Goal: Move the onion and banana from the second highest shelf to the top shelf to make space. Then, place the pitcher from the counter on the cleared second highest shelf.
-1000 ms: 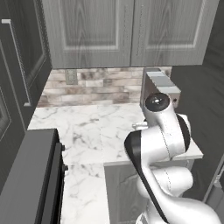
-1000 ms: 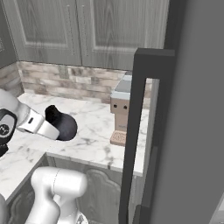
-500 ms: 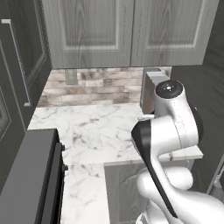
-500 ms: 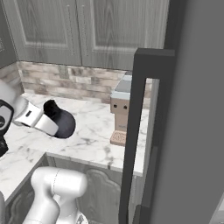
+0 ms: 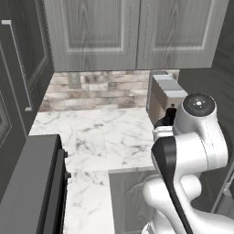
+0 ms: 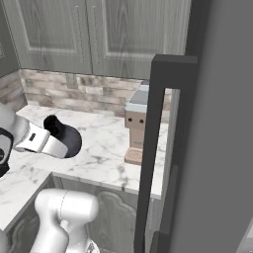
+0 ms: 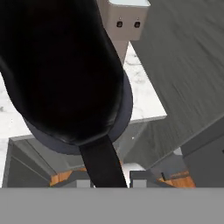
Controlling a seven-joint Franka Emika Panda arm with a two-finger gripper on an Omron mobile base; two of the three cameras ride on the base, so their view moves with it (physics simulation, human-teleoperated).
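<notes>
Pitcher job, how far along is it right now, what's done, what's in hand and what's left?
Done: the pitcher is off the counter, lifted clear above it. In hand: the gripper is shut on the pitcher's handle, seen close up in the hand view. Left: carrying it to the second highest shelf and setting it down. The shelves, onion and banana can't be checked from these frames, so whether that space is cleared is unknown.

The pitcher [image 7: 65,74] looked glossy black, smooth as glazed ceramic. The surface [image 5: 105,132] was polished white marble with grey veins. Cabinet doors [image 5: 137,34] showed matt grey wood grain; the splashback [image 5: 100,89] looked like rough brick.
</notes>
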